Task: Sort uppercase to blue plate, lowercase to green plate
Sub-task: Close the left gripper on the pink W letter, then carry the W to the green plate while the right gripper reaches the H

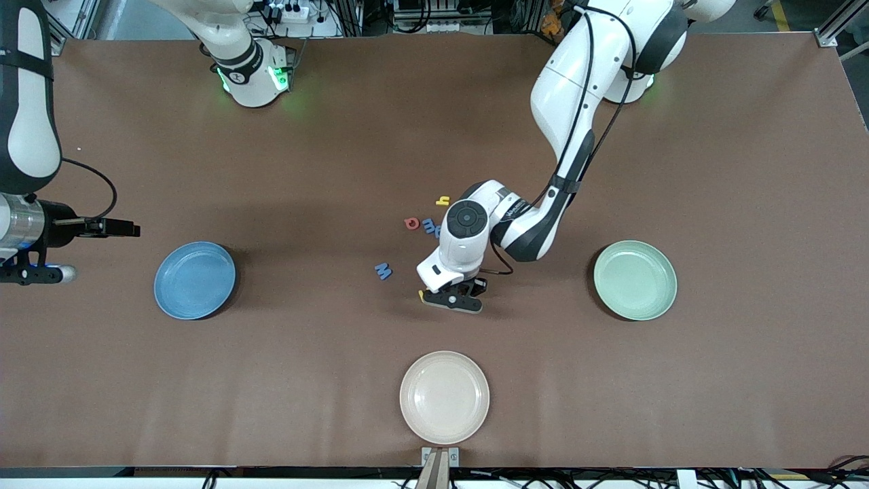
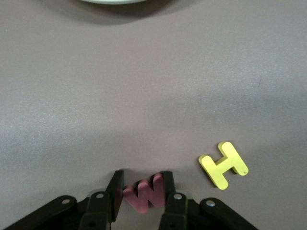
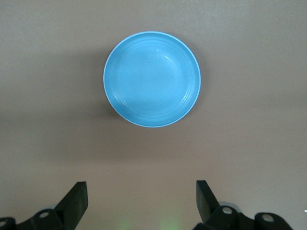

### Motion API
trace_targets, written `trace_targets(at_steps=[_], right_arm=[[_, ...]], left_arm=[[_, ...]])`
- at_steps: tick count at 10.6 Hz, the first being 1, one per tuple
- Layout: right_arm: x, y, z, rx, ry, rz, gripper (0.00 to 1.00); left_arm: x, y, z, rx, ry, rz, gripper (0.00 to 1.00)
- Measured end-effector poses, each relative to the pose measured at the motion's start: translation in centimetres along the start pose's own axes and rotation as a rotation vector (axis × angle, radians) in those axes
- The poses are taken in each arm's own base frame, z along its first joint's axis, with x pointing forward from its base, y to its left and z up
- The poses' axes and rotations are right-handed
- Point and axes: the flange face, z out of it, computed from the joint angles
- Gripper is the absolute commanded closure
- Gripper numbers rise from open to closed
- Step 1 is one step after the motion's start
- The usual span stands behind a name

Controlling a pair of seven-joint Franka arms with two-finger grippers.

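Broadly, the brown table (image 1: pixel 747 204) carries three plates: the blue plate (image 1: pixel 195 280) toward the right arm's end, the green plate (image 1: pixel 635 280) toward the left arm's end, and a cream plate (image 1: pixel 445 397) nearest the front camera, between the other two. All three plates hold nothing. The left arm reaches down to the middle of the table, its left gripper (image 2: pixel 142 190) low at the surface, fingers (image 2: pixel 115 192) pinched on either side of the red w (image 2: pixel 144 193), which lies between them. Just beside it on the table is the yellow H (image 2: pixel 224 164), untouched. The right arm waits at its end of the table, with the right gripper (image 3: pixel 141 201) up in the air near the blue plate, fingers spread wide and holding nothing. Loose letters lie in the middle, farther from the front camera than the left gripper: a blue M (image 1: pixel 383 271) apart from the rest toward the blue plate, a red Q (image 1: pixel 411 223), a blue m (image 1: pixel 431 226) touching the arm's outline in the front view, and a yellow y (image 1: pixel 442 200) farthest of all.
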Motion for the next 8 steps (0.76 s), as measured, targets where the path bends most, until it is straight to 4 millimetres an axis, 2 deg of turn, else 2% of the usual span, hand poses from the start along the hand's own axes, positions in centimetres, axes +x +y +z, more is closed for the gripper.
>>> trace_targets(at_steps=[1, 8], right_arm=[[0.00, 0.00, 0.00, 0.000, 0.000, 0.000, 0.00], [0.02, -0.02, 0.03, 0.000, -0.001, 0.000, 0.00]], left_arm=[[0.00, 0.00, 0.00, 0.000, 0.000, 0.000, 1.00], [0.26, 0.10, -0.42, -0.003, 0.006, -0.001, 1.00]])
